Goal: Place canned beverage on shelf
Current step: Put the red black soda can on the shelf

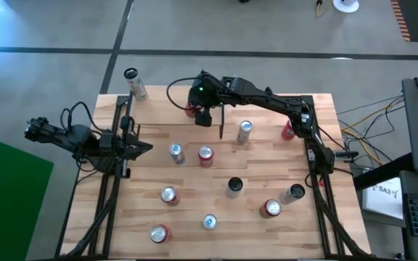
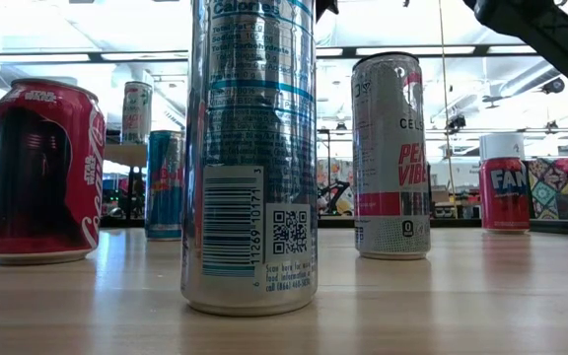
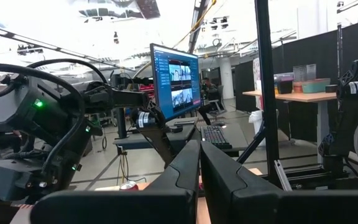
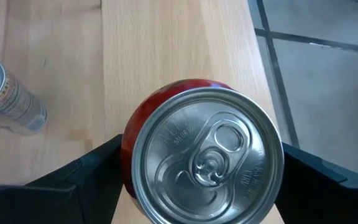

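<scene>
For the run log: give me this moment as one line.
right gripper: open, straddling upright red can on shelf | left gripper: shut, waiting at table's left edge | other cans: one on shelf, rest on table

The tabletop (image 1: 267, 181) is butcher-block wood, pale strips with a smooth, faintly satin finish. The red can (image 4: 204, 158) under the right arm has a brushed bare-metal lid that catches the light, and its painted side looks glossy. The tall silver can (image 2: 251, 148) nearest the low camera is shiny metal with a printed label, mirror-like in patches. The cola can (image 2: 42, 170) beside it shows a glossy red and black coat. The right end effector (image 4: 197, 180) has matt black fingers (image 4: 73, 183), seemingly plastic.
</scene>
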You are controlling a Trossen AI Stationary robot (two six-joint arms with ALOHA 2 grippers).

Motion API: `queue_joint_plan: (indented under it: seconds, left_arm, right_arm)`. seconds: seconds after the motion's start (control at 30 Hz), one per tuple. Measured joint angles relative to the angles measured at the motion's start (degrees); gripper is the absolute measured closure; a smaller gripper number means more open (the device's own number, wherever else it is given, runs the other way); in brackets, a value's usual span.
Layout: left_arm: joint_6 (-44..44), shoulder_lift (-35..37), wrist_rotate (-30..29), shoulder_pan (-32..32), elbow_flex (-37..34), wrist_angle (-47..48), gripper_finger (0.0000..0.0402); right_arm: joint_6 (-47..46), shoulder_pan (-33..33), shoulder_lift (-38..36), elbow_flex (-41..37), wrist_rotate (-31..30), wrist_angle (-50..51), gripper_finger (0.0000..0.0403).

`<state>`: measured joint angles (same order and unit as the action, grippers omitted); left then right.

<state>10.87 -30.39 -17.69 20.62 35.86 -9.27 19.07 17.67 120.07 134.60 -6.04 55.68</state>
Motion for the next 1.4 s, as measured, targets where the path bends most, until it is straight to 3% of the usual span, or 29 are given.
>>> queue_joint_plan:
  seconds: [0.97, 1.4]
  left_arm:
    - [0.0, 0.0, 0.0, 0.0, 0.0, 0.0, 0.0402]
    - [0.0, 0.0, 0.0, 0.0, 0.0, -0.1, 0.0402]
  right_arm:
    - [-1.0, 0.0, 0.0, 0.0, 0.0, -0.2, 0.0076]
    - [-3.0, 0.0, 0.0, -0.1, 3.1, -1.1, 0.0076]
